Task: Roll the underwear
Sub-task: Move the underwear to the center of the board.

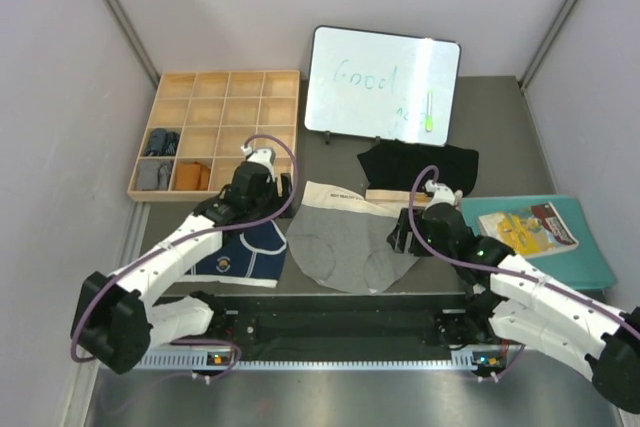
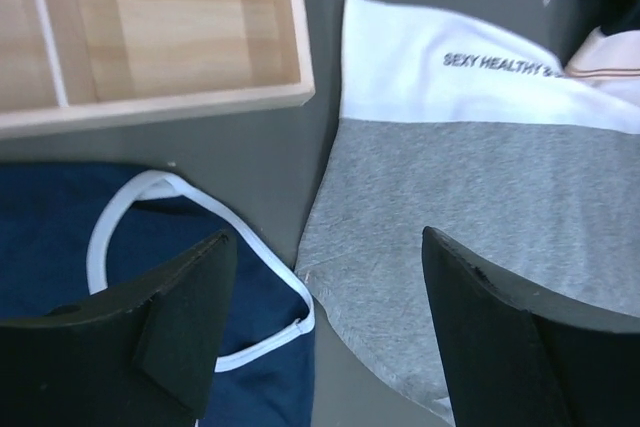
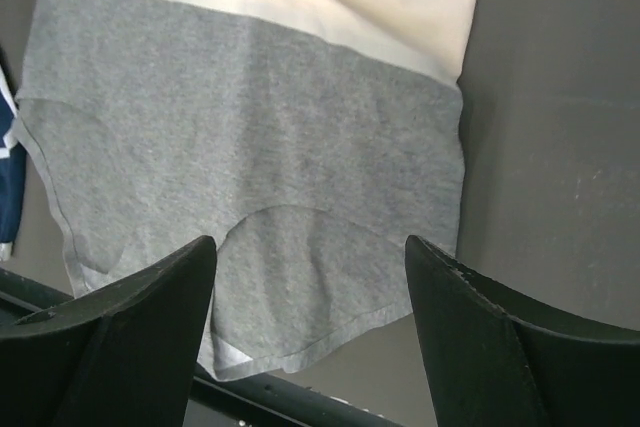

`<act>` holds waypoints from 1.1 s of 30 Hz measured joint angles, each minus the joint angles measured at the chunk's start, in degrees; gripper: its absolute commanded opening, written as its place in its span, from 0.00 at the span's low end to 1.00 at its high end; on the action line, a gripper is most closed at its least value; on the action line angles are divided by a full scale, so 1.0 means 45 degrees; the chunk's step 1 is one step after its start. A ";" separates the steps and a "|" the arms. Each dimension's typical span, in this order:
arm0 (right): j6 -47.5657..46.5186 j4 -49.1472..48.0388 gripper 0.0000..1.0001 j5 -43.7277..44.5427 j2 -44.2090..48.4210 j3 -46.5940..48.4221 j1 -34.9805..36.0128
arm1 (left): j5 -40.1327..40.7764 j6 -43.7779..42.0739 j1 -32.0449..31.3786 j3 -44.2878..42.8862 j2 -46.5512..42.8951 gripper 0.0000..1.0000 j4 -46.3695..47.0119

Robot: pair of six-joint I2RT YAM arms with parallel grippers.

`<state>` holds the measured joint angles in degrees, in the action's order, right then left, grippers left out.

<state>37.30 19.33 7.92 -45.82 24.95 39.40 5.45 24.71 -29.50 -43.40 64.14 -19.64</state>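
Observation:
The grey briefs with a cream waistband lie flat in the middle of the table. They also show in the left wrist view and the right wrist view. The navy briefs with white trim lie to their left, also seen in the left wrist view. The black briefs with a beige waistband lie behind, at the right. My left gripper is open above the gap between the navy and grey briefs. My right gripper is open above the grey briefs' right lower edge.
A wooden compartment tray stands at the back left with rolled cloth in three cells. A whiteboard leans at the back. A teal board with a booklet lies at the right. A black rail runs along the near edge.

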 measured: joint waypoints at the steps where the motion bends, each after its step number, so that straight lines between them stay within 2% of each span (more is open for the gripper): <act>1: 0.0175 0.0010 0.73 0.0126 -0.0170 0.0000 0.0238 | -0.0058 0.0175 0.0005 0.0233 0.0199 0.76 0.0175; 8: 0.1438 0.0699 0.67 0.1107 -0.1001 0.0005 0.0554 | -0.0743 0.0704 0.0005 0.0835 0.1676 0.71 0.1234; 14: 0.2030 0.1229 0.64 0.1447 -0.1103 -0.0024 0.0554 | -0.1365 0.0714 0.0005 0.0894 0.2545 0.70 0.1700; 29: 0.2637 0.1579 0.61 0.1982 -0.2783 -0.0034 0.0554 | -0.1307 0.0573 0.0000 0.1666 0.3342 0.65 0.2263; 33: 0.2769 0.1462 0.57 0.2278 -0.2929 -0.0034 0.0554 | -0.1666 0.0505 -0.0005 0.1690 0.3483 0.65 0.2715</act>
<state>49.76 25.91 18.17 -59.00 24.80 41.89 -2.04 26.98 -29.52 -35.79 79.81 -7.42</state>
